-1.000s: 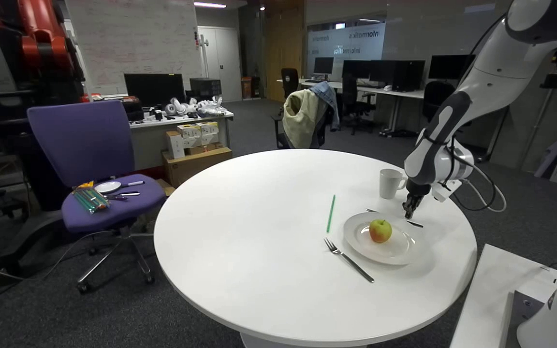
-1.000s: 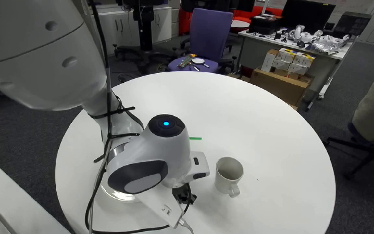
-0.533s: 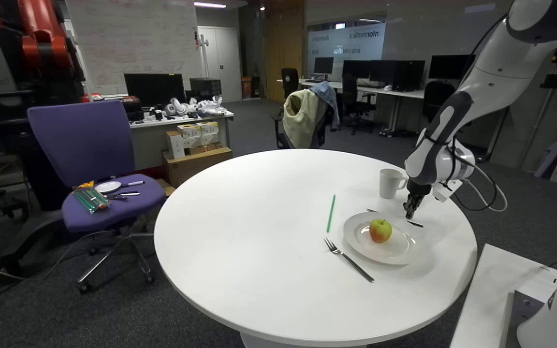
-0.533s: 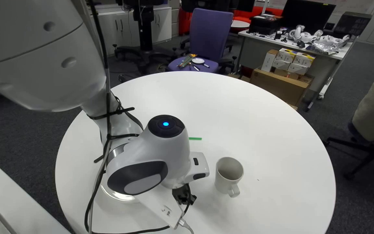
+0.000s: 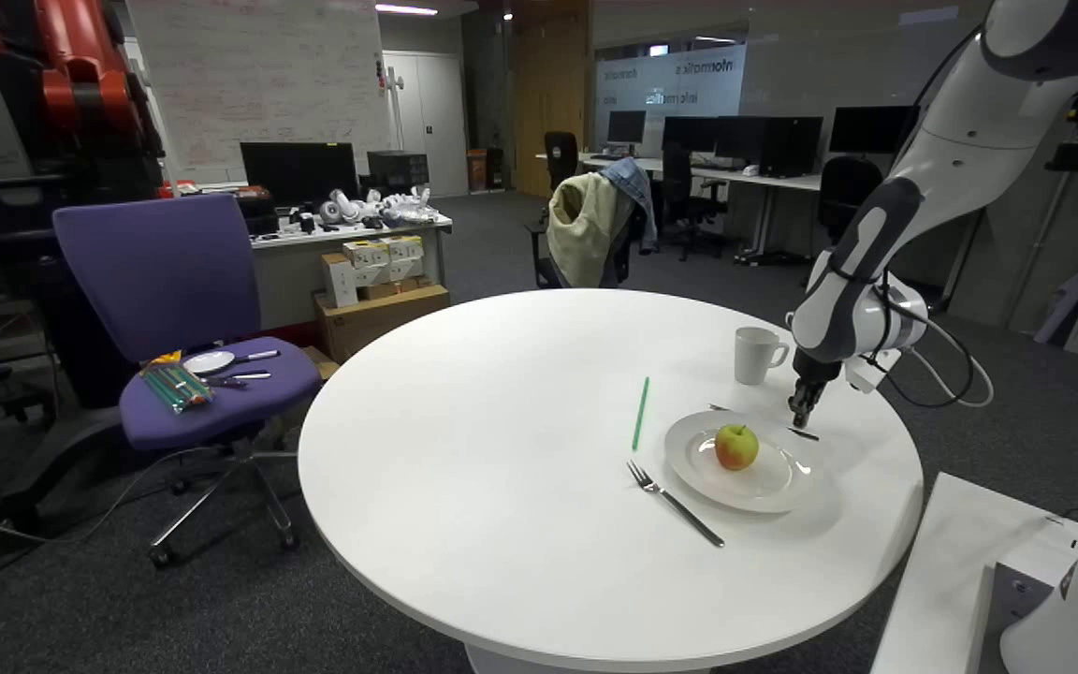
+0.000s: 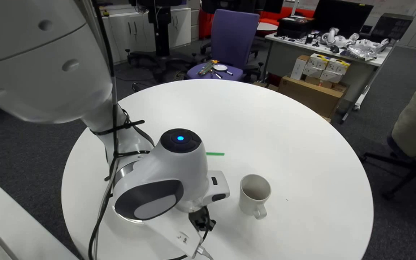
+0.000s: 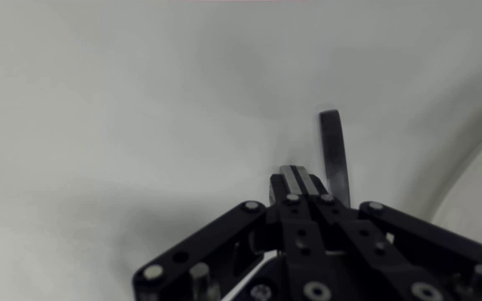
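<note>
Two jaws are standing fully together, their pads [image 7: 290, 180] meeting along the whole visible seam in the wrist view, and are gripping nothing. Just beside them, a slim dark utensil [image 7: 333, 146] is lying on the round white table [image 5: 502, 449]; its blunt end is projecting past the tips, while its lower length is running behind the jaws. Contact between the two is proving impossible to judge. A white plate [image 5: 696, 473] is sitting near the utensil, and a red-and-green apple [image 5: 735, 448] is resting on it. At the plate's opposite side, a fork [image 5: 677, 506] is lying just beside the rim. A green stick [image 5: 640, 414] is lying farther towards the middle of the table. A white mug [image 6: 249, 204] is standing upright near the jaws, its handle showing in both exterior views. The white arm [image 6: 161, 169] is covering most of the plate in an exterior view. Beyond the table, a purple chair [image 5: 165, 271] is bearing a plastic packet [image 5: 176, 388] and a round white object [image 5: 210, 362].
</note>
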Controlling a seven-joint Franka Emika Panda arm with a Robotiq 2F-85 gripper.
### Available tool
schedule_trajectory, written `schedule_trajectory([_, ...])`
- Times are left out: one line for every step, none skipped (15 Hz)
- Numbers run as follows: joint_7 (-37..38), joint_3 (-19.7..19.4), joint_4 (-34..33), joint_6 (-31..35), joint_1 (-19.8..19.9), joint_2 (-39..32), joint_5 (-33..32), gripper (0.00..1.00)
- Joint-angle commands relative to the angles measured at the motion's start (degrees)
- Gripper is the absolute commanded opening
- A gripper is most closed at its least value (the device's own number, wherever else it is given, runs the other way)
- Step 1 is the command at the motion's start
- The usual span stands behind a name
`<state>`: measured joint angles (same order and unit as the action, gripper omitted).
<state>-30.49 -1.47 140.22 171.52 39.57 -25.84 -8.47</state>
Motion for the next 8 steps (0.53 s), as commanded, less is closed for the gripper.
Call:
schedule_trajectory([-1.98, 0.67, 2.14, -2.50, 0.79, 0.04, -0.43, 0.00])
schedule_trajectory([-2.34, 0.85, 1.92, -3.24, 0.89, -0.06, -0.25, 0.00])
schedule_trajectory([-2.67, 0.97, 1.73, -4.09, 0.94, -0.01, 0.05, 0.00])
schedule_trajectory([-2.86, 0.86, 1.70, -4.54, 0.78, 0.07, 0.21, 0.00])
schedule_trajectory([-3.08, 0.78, 1.67, -5.16, 0.66, 0.20, 0.46, 0.00])
schedule_trajectory([-3.26, 0.69, 1.57, -5.83, 0.49, 0.28, 0.65, 0.00])
schedule_trajectory([-3.40, 0.61, 1.54, -6.36, 0.37, 0.39, 0.82, 0.00])
schedule_trajectory([-3.62, 0.59, 1.48, -6.90, 0.32, 0.46, 1.02, 0.00])
